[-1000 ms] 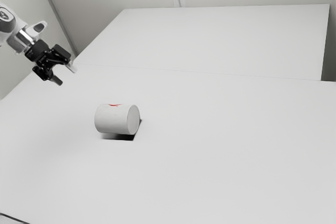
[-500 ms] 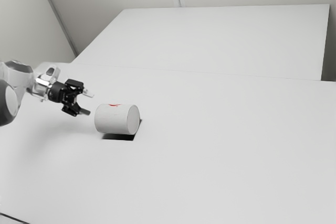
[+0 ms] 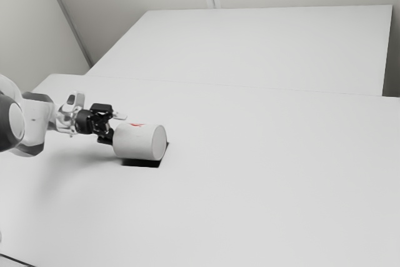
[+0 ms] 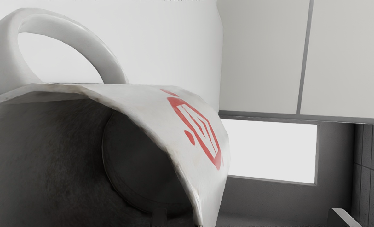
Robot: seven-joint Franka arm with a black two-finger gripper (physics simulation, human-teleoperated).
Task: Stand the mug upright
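Pale tabletop surrounds the mug, which lies on its side, mouth facing the gripper. Jaws stand apart, unclenched, one finger at the mug's mouth, the other outside (shallow bite, perhaps); too little overlap could let it slip and roll.

Exterior view looks down, wrist view close — sharing the mug.

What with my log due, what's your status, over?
Tool open, close to mug. Mug on its side, mouth toward tool. No obstacle seen between them.
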